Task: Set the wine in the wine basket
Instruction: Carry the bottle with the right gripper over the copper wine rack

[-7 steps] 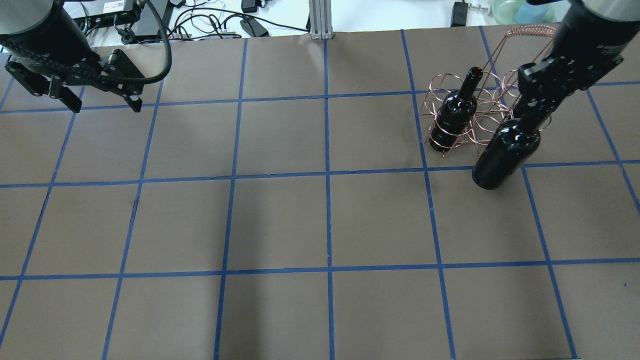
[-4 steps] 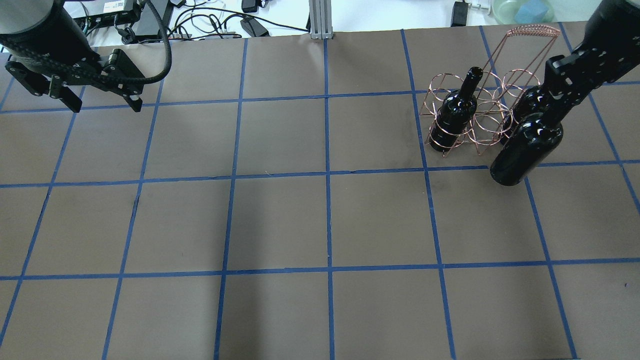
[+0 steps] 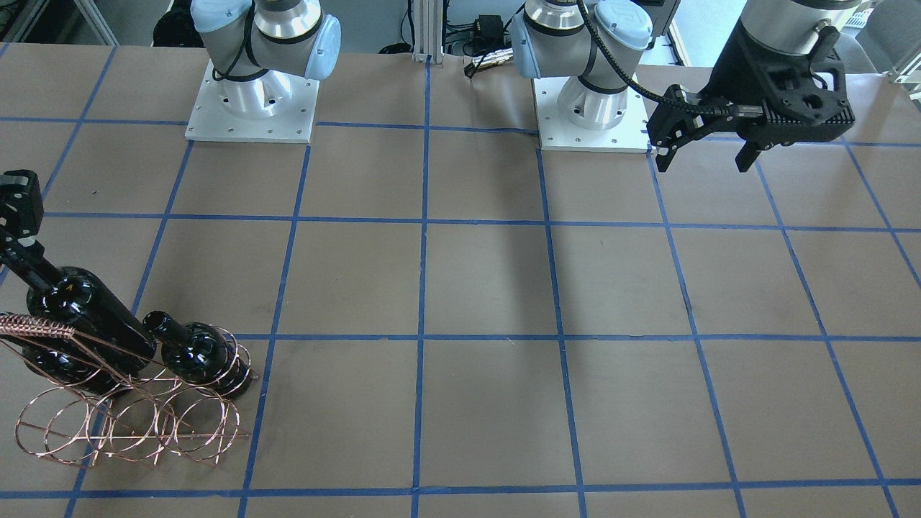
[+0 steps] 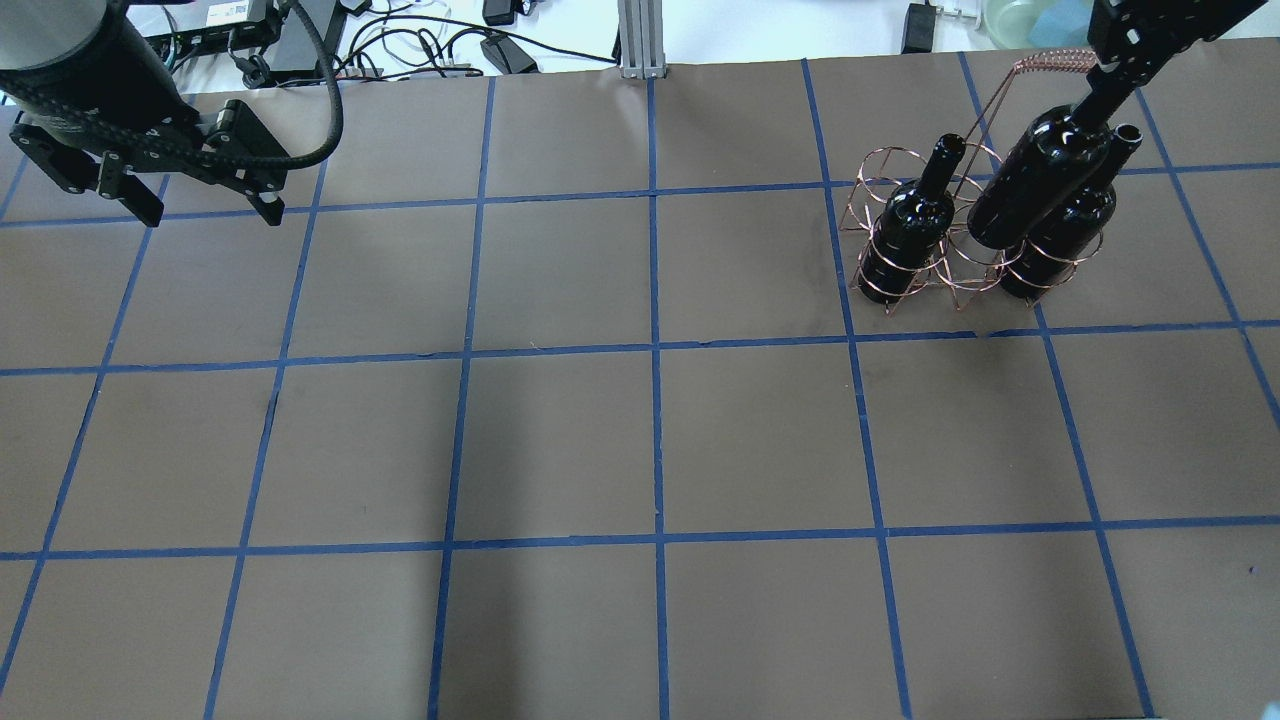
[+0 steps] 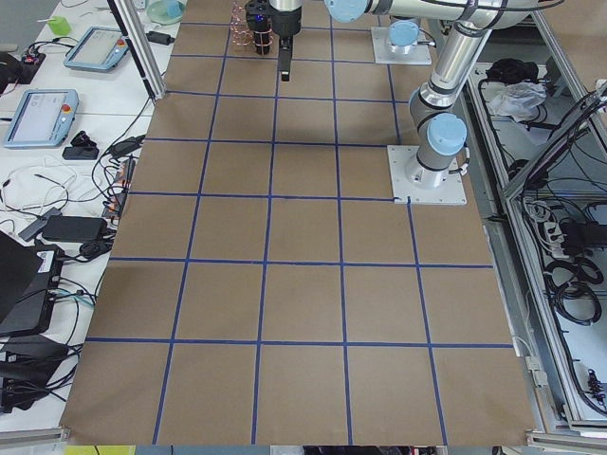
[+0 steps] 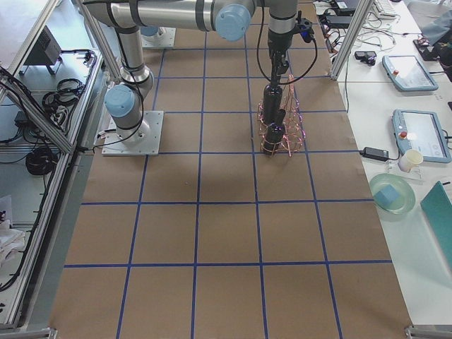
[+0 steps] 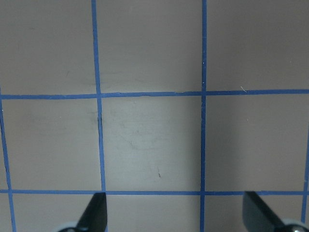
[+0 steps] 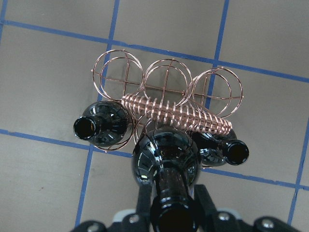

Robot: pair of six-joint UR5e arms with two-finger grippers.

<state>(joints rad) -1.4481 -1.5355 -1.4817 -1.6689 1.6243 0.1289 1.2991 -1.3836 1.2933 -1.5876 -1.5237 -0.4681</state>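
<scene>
My right gripper [image 8: 174, 208] is shut on the neck of a black wine bottle [image 8: 166, 157] and holds it upright over the copper wire basket [image 8: 166, 82]. The bottle hangs over the middle hoop of the row on my side, between two other wine bottles that stand in the basket, one at the left [image 8: 104, 125] and one at the right [image 8: 222, 147]. In the overhead view the held bottle [image 4: 1040, 175] hangs from the gripper [image 4: 1110, 85] over the basket [image 4: 960, 245]. I cannot tell whether its base is inside the hoop. My left gripper [image 4: 210, 212] is open and empty at the far left.
The basket's braided handle [image 8: 178, 116] runs just beyond the held bottle. The three hoops of the far row [image 8: 164, 77] hold nothing. Cables and boxes [image 4: 400, 40] lie beyond the table's far edge. The left wrist view shows only brown table with blue tape lines [image 7: 203, 96].
My right gripper has carried the bottle from in front of the basket's right end up and away from me, over the basket's middle. The left arm has not moved.
</scene>
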